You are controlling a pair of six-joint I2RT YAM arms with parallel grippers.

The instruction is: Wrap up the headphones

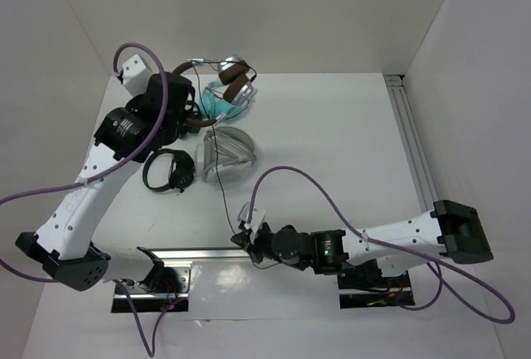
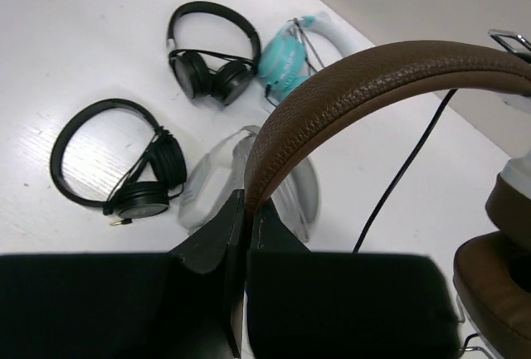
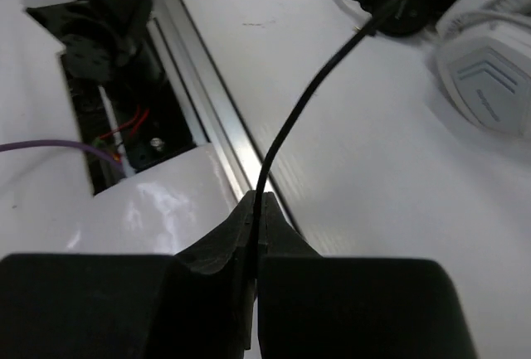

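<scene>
Toward the back left of the surface, the headphones hang from our left end effector, which is clenched on the brown headband. They seem lifted clear, above a teal pair. Their thin black cable runs from there toward the near edge, passing over the light-grey pair. It ends in our right end effector, which is clamped tight on the wire close to the metal rail.

We judge that the wrapping is only beginning: the cable is strung out between the two arms, and no turn lies around the headphones yet. To do this well, we make the left grip a steady anchor and let the right arm do the travelling, carrying the wire up and round the headband in even loops. We want light tension, enough to stop slack drooping onto the light-grey pair or the black pair. Too much and the thin wire may slide out of the pinch or tug the headband askew. We lift the cable over the neighbours rather than dragging it across them.
</scene>
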